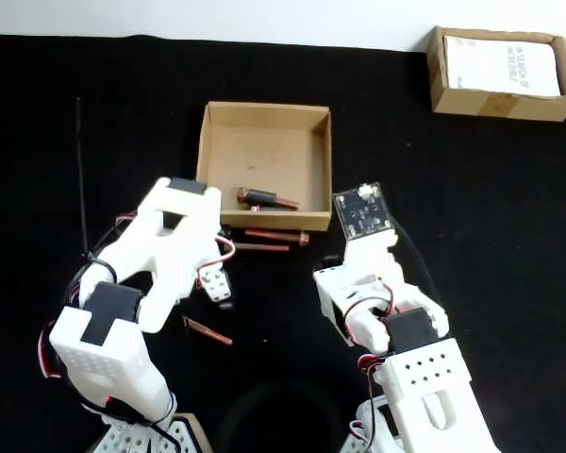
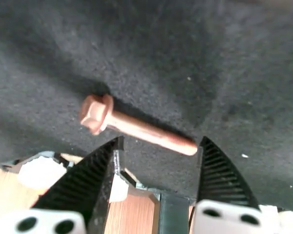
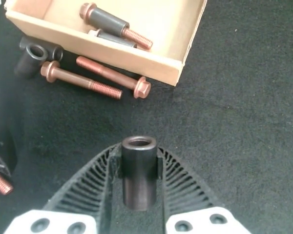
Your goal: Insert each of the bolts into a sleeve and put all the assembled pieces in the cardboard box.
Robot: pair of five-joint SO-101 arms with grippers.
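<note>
Left gripper (image 2: 160, 144) spread wide just over the loose bolt (image 2: 136, 127), toward the near edge of the black mat (image 2: 210, 58), shank lying crosswise to the jaws; right gripper (image 3: 138, 149) clamps a sleeve (image 3: 138, 178), bore end outward

Two bolts (image 3: 112, 75) and two loose sleeves (image 3: 31, 57) crowded the cardboard box (image 3: 102, 51) outside its near wall; the table (image 3: 244, 107) beside it lay open.

Black cloth-covered table (image 1: 509, 283), small cardboard carton (image 1: 500, 104) at the surface's far right corner, white printed sheet (image 1: 505, 64) lying flat inside it, thin black wire (image 1: 80, 170) near the left edge, pale strip (image 1: 264, 19) beyond the far edge.
</note>
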